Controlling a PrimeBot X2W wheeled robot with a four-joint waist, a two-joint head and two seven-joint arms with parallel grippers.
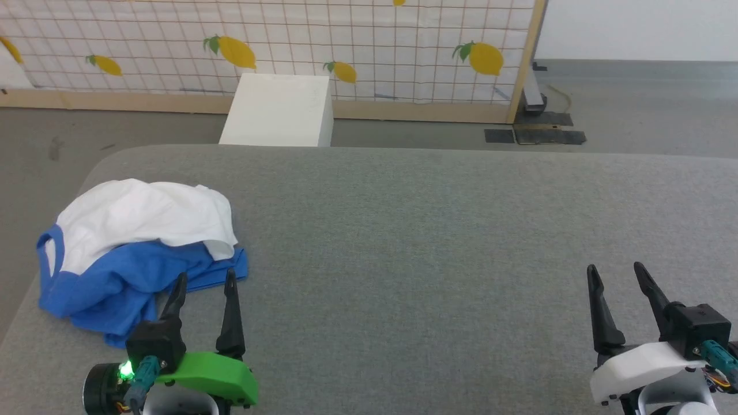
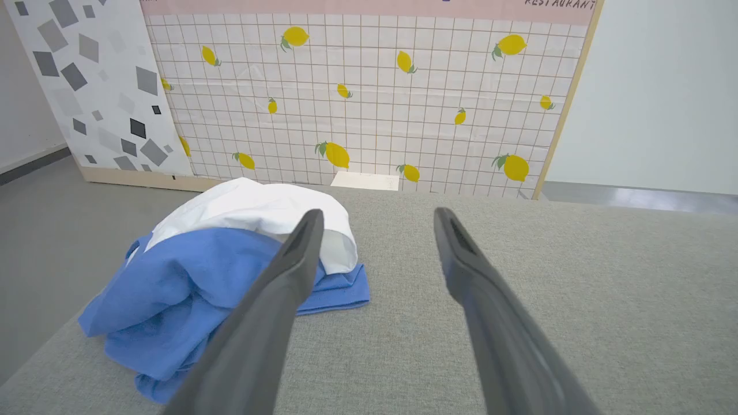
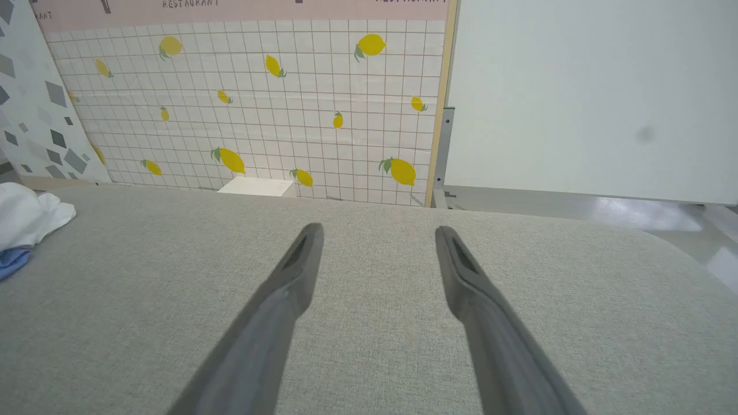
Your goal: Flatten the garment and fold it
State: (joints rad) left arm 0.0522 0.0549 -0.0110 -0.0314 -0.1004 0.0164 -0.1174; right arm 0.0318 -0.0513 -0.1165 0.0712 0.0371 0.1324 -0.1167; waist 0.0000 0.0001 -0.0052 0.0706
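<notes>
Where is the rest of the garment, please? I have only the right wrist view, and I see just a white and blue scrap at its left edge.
Observer: The garment lies crumpled in one heap at the left end of the grey padded surface, near its rounded corner.
Operator: Thank you. Is the left arm holding it?
Observer: No. The left gripper is open and empty, and its fingers point at the near edge of the heap.
Operator: Which colour is on top?
Observer: The white part is bunched on top, and the blue spreads out below it, toward the robot.
</notes>
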